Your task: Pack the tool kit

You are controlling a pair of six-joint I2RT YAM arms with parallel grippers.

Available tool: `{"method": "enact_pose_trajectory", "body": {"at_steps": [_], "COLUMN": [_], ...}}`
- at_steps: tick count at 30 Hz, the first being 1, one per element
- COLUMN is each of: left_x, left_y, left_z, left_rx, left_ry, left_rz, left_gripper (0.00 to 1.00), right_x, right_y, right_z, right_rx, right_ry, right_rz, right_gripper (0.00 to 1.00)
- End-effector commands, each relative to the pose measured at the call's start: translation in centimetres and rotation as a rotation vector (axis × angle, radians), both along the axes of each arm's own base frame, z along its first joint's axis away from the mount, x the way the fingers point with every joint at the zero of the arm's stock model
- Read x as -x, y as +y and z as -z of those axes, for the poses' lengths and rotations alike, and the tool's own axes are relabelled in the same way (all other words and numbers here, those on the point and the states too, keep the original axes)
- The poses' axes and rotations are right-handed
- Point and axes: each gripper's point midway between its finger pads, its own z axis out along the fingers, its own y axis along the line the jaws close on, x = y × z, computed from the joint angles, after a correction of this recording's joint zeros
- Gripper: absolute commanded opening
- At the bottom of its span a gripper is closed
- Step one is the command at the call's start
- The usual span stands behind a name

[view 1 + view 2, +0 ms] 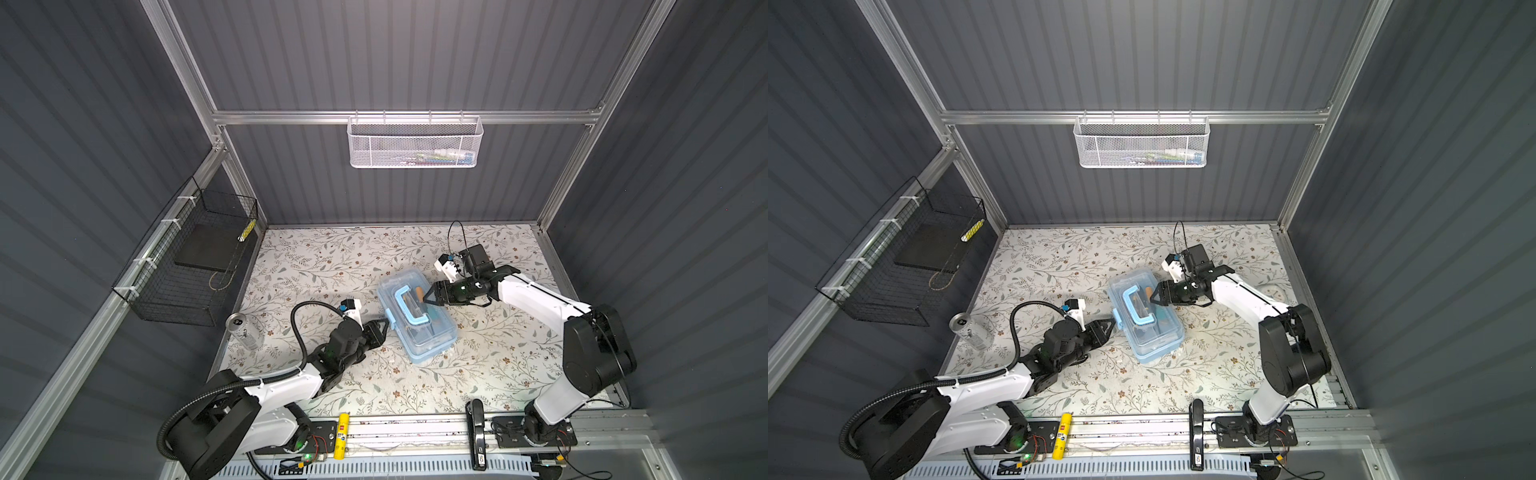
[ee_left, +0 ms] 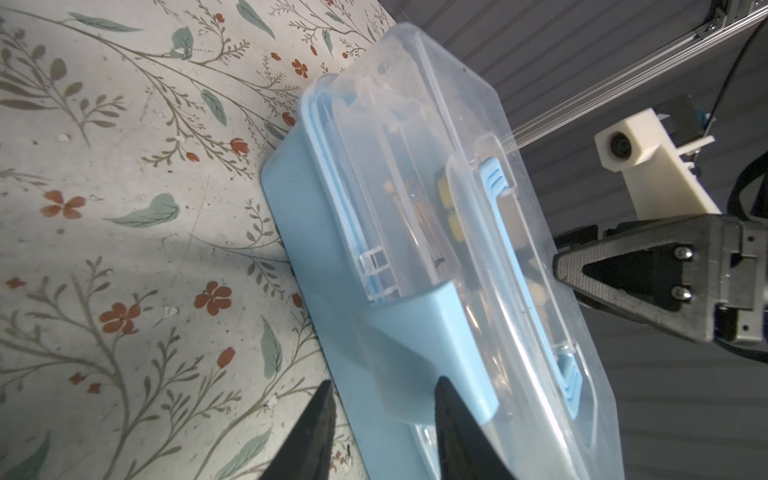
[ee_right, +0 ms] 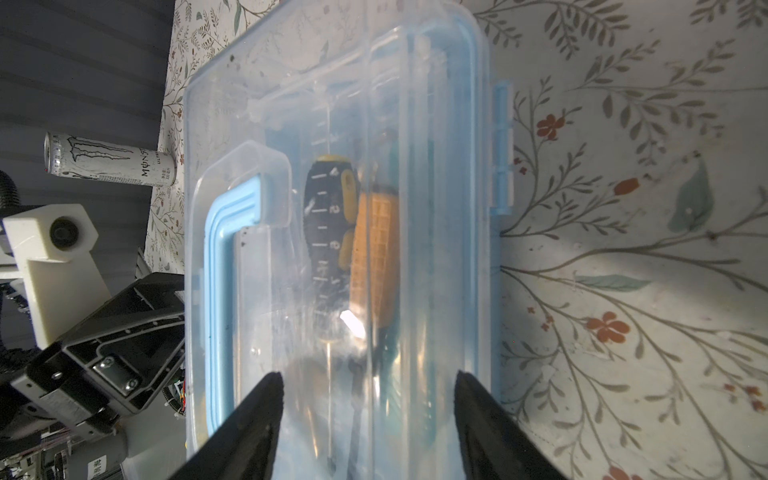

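While the tool kit [image 1: 430,343] rests on the flowered tabletop [image 1: 332,257] with its clear lid [image 3: 432,208] down, it lies between the two sets of jaws. The left jaws stand parted at the light-blue latch [image 2: 424,345] on the side facing them. One tip is over the latch and the other is off its edge by the base; whether they press on it I cannot tell. The right jaws are spread wide and released, their tips at the lid just beside the light-blue handle [image 3: 220,266], grasping nothing. Ahead of the right jaws, under the lid, a yellow-and-black tool [image 3: 328,216] and an orange-handled one [image 3: 376,257] lie side by side. A white can [image 1: 245,332] stands out to the side of the left jaws, well apart from the box.
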Motion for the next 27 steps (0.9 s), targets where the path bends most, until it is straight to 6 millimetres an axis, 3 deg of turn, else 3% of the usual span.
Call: {"method": "enact_pose_trajectory", "body": {"at_steps": [1, 27], "left_x": [0.1, 0.1], "left_y": [0.1, -1.1], "left_z": [-0.8, -1.8], "left_rx": [0.029, 0.062], "left_ry": [-0.015, -0.053], "left_rz": [0.001, 0.054], "left_gripper": [0.41, 0.23], "right_x": [1.5, 1.6], "right_y": [0.1, 0.3], "right_z": [1.3, 1.6], "right_rx": [0.008, -0.001], "right_ry": [0.049, 0.064], "right_rz": [-0.022, -0.026], "right_gripper": [0.66, 0.66]}}
